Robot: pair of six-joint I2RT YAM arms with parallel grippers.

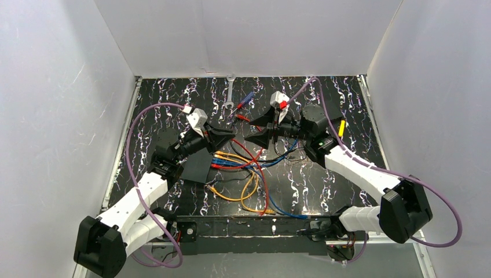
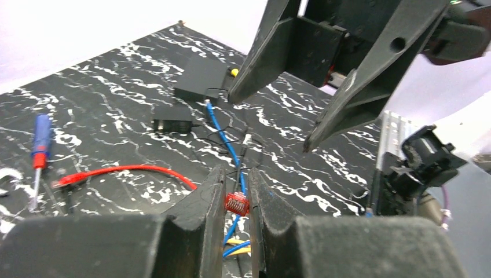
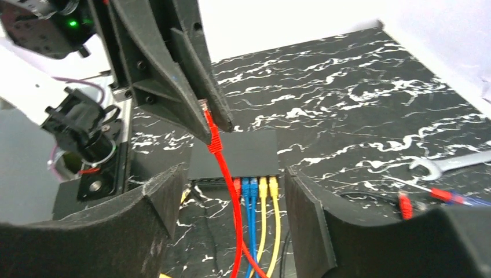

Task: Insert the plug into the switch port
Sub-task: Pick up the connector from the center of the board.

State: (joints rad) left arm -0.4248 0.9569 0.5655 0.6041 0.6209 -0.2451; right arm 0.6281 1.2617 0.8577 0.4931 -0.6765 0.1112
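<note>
Cable slack (image 1: 250,192) — orange, blue and red loops — lies on the table (image 1: 301,185) nearest the arm bases. Next out, at 9 o'clock of the loops, the switch (image 1: 197,168) sits flat under the left forearm, socket row facing 3 o'clock. Right wrist view shows the seated plugs (image 3: 255,185): one red, two blue, two yellow. Which socket is free I cannot tell.

Left end effector (image 2: 237,174): fingers drawn together, clamped on the red plug (image 2: 236,202). Plug is raised off the table at about 1 o'clock of the switch and apart from it. Its cable hangs down past the socket row. Nose seems to point back up between the fingers, not at the sockets.

Right end effector (image 1: 252,131): fingers wide apart, holding nothing. It faces the left one from 3 o'clock, near but not touching.

Farthest: screwdriver (image 1: 243,103) and wrench (image 1: 230,92) at 12 o'clock.

Step in hand, as I judge it: plug grasped and lifted, not yet presented to a socket. Next move calls for turning the nose toward the socket row — possibly by handover to the open right end effector. Then lower to socket height, line up with a free socket and push straight toward 9 o'clock. Nothing holds the switch down, so it may slide.
</note>
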